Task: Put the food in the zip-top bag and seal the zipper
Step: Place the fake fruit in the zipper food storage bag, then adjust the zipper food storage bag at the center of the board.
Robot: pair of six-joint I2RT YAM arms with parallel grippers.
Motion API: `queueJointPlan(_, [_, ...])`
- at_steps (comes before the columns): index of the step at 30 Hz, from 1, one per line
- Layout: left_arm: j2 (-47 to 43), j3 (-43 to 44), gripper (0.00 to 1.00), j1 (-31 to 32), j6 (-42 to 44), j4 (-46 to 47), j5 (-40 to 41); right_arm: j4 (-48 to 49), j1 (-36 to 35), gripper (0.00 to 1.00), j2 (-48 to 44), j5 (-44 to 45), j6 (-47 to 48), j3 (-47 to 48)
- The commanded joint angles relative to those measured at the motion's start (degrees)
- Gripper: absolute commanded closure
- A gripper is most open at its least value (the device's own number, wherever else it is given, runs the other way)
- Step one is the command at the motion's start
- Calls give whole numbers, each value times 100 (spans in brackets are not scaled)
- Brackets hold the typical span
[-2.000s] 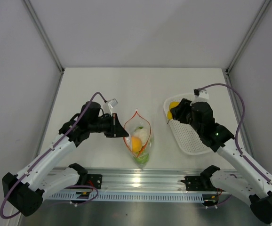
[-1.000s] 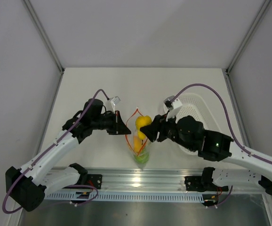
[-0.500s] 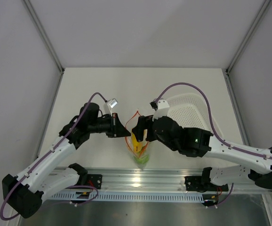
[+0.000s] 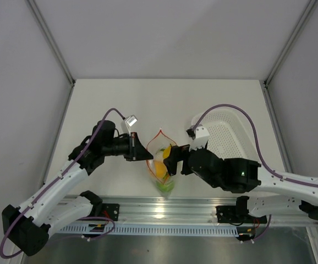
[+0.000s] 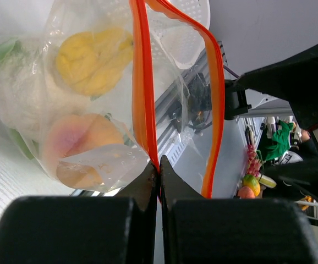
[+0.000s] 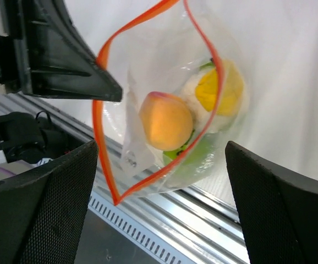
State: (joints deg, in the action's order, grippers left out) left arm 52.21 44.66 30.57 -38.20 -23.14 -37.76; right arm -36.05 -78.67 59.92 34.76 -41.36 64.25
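**Fruit in the open bag, left fingers pinching the zipper**

The clear bag (image 6: 126, 140) lies on the table (image 4: 120, 104) between the two arms. Its bottom is near the metal rail (image 4: 164, 212) at the front edge and its mouth opens upward. The mouth gapes in a teardrop shape, outlined by the red-orange zipper (image 5: 141, 82), whose two sides stand well apart.

The left gripper (image 5: 159, 175) has its fingers pressed together on the left side of the zipper, the strip clamped between the tips. From the right wrist view, the dark tip of this gripper meets the strip on the left side of the mouth, about midway along that edge.

The right gripper (image 4: 171, 159) sits just beside the bag's right side, its fingers spread wide with nothing between them. I cannot tell whether it touches the plastic.

Inside the bag, the yellow pear (image 6: 225, 91) rests against the right wall, partly behind the zipper. The orange fruit (image 6: 166, 121) lies near the middle, just beside the pear. A whitish piece (image 5: 16, 96) sits next to both, and a green piece (image 6: 195, 159) lies under them toward the bottom of the bag.

The white perforated basket (image 4: 228, 140) stands on the table to the right, behind the right arm and apart from the bag.
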Motion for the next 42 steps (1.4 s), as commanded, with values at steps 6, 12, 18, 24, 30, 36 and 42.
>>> queueJointPlan(6, [-123,-28,100,-33,14,178,-205,-315,229,8,-621,524,-188,-307])
queueJointPlan(12, [26,68,99,-33,119,125,-302,325,1099,12,-789,-750,14,-694])
queueJointPlan(18, [97,200,99,-33,225,11,-364,880,1775,22,-614,-1673,234,-563])
queueJointPlan(24, [176,359,99,-33,313,-130,-364,1065,2207,31,-43,-2650,392,-273])
queueJointPlan(30, [211,402,99,-33,321,-103,-390,1074,2251,44,450,-2931,480,-53])
queueJointPlan(36, [272,420,99,-24,400,-68,-452,1179,2260,83,635,-2984,384,53])
queueJointPlan(42, [238,359,90,-24,427,28,-434,1548,2269,100,696,-3037,-73,-44])
